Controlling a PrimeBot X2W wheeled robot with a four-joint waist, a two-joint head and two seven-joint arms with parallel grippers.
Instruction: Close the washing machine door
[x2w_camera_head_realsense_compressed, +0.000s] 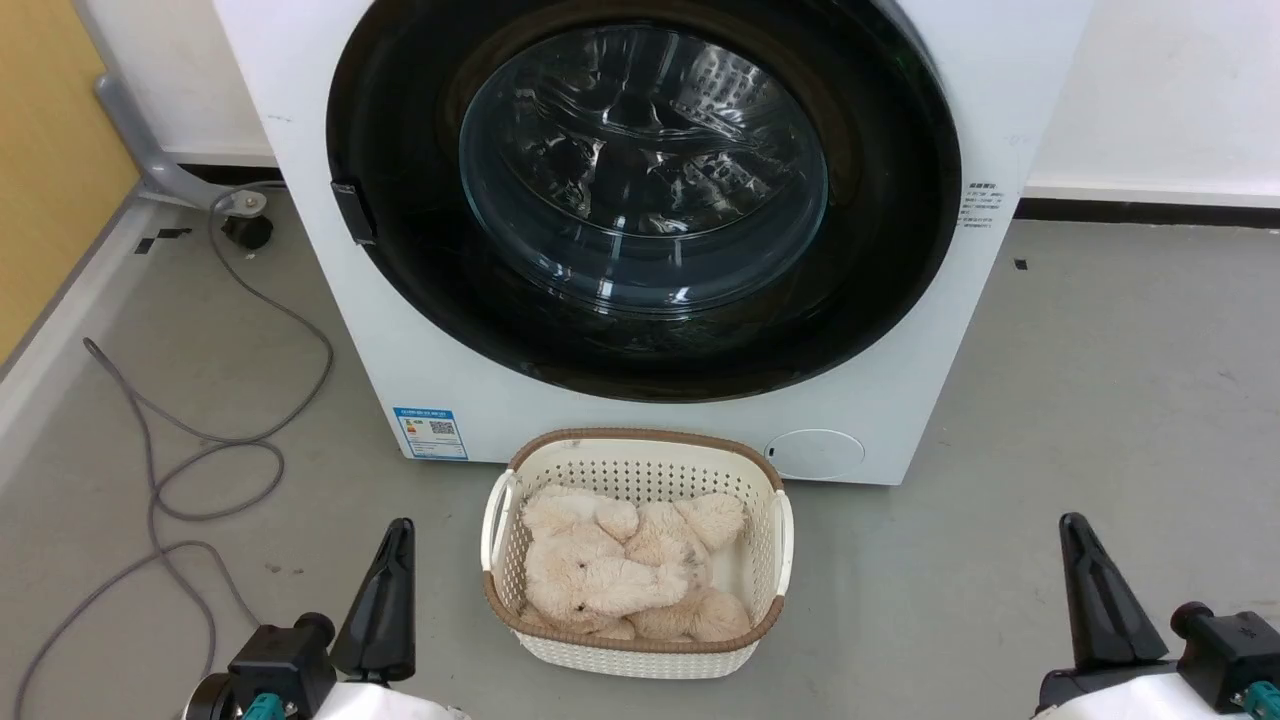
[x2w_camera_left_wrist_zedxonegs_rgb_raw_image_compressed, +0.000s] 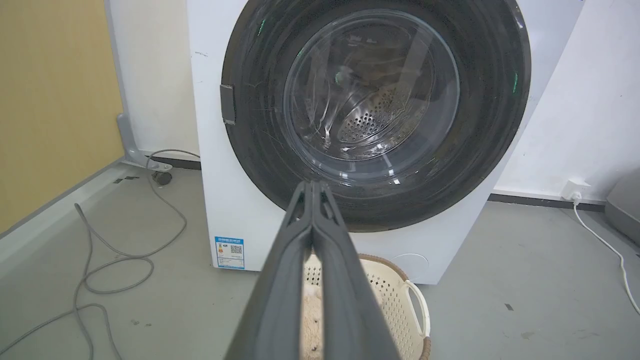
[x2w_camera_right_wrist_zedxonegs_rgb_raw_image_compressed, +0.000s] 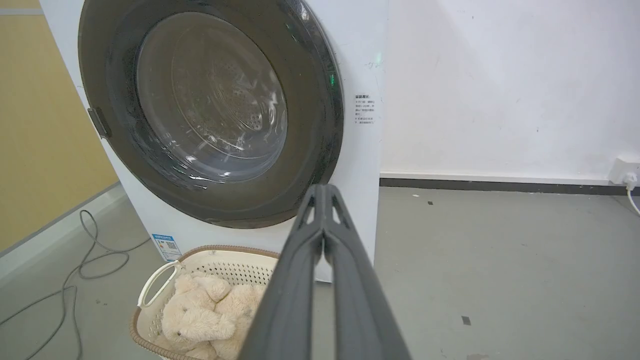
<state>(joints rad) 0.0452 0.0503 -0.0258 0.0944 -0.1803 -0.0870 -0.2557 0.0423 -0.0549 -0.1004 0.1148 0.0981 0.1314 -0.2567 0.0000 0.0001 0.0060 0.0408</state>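
While both arms sit low at the bottom of the head view, the washing machine door (x2w_camera_head_realsense_compressed: 640, 190) lies flat against the front of the washing machine (x2w_camera_head_realsense_compressed: 400, 370) and covers its round opening. It looks flush all round, though I cannot tell whether it is latched. Through the door's clear glass bowl the shiny perforated drum shows. A small dark handle (x2w_camera_head_realsense_compressed: 353, 212) sits on the door's left edge.

The left gripper (x2w_camera_head_realsense_compressed: 399, 540) points up at the lower left, its jaws pressed together and holding nothing. In the left wrist view its two fingers meet at their tips, with the door's lower rim behind them and apart from them. The right gripper (x2w_camera_head_realsense_compressed: 1076, 540) stands at the lower right, its jaws likewise together and empty, well apart from the machine.

Between the two grippers a cream perforated basket (x2w_camera_head_realsense_compressed: 640, 438) with a brown rim stands on the grey floor (x2w_camera_head_realsense_compressed: 1100, 400), just in front of the machine. A beige plush toy (x2w_camera_head_realsense_compressed: 620, 570) lies inside it. A blue sticker (x2w_camera_head_realsense_compressed: 431, 433) is low on the left of the machine's front, and a round cover (x2w_camera_head_realsense_compressed: 813, 453) is low on the right. A grey cable (x2w_camera_head_realsense_compressed: 200, 460) loops over the floor to the left. A yellow panel (x2w_camera_head_realsense_compressed: 50, 150) stands at the far left.
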